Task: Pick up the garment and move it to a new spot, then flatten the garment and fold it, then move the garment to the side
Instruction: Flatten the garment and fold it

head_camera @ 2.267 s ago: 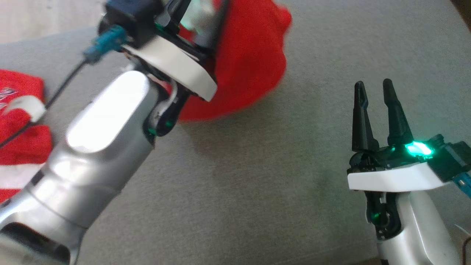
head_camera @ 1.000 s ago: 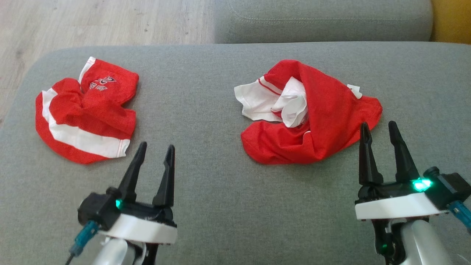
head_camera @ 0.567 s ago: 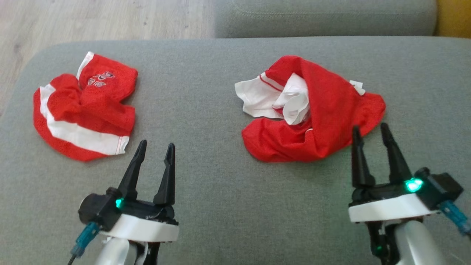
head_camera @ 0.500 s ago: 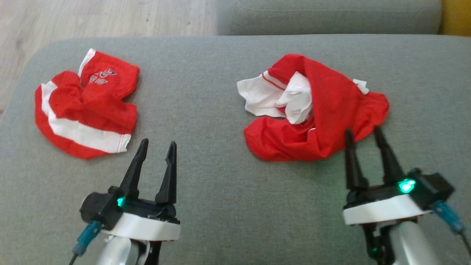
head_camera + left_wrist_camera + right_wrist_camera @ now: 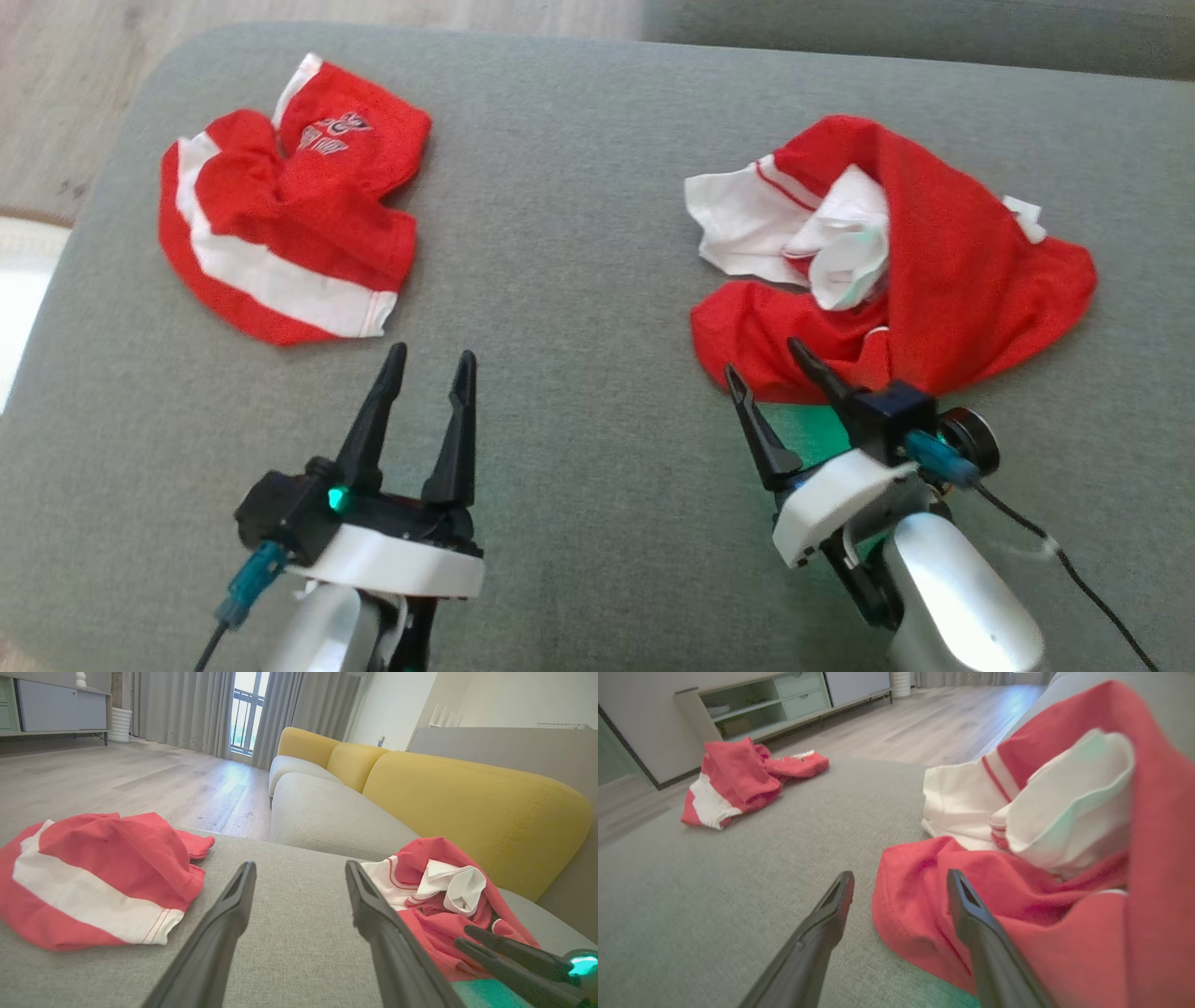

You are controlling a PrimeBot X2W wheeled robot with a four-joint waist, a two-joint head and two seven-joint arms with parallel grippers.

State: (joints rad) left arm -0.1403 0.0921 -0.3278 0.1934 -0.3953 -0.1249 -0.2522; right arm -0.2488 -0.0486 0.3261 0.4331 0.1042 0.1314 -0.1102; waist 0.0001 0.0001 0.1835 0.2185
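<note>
On grey cushion (image 5: 579,280) — right gripper (image 5: 764,359), jaws apart, at near edge of crumpled red garment (image 5: 943,271); left gripper (image 5: 433,353) agape, empty.

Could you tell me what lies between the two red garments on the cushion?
Nothing: the head view shows bare cushion between the striped garment and the crumpled garment.

Grey upholstered cushion (image 5: 579,233), crumpled red garment (image 5: 943,271) with white lining lying on it just ahead of the right gripper (image 5: 763,357), striped red-and-white garment (image 5: 280,215) lying ahead and left of the left gripper (image 5: 433,351), the two well apart
</note>
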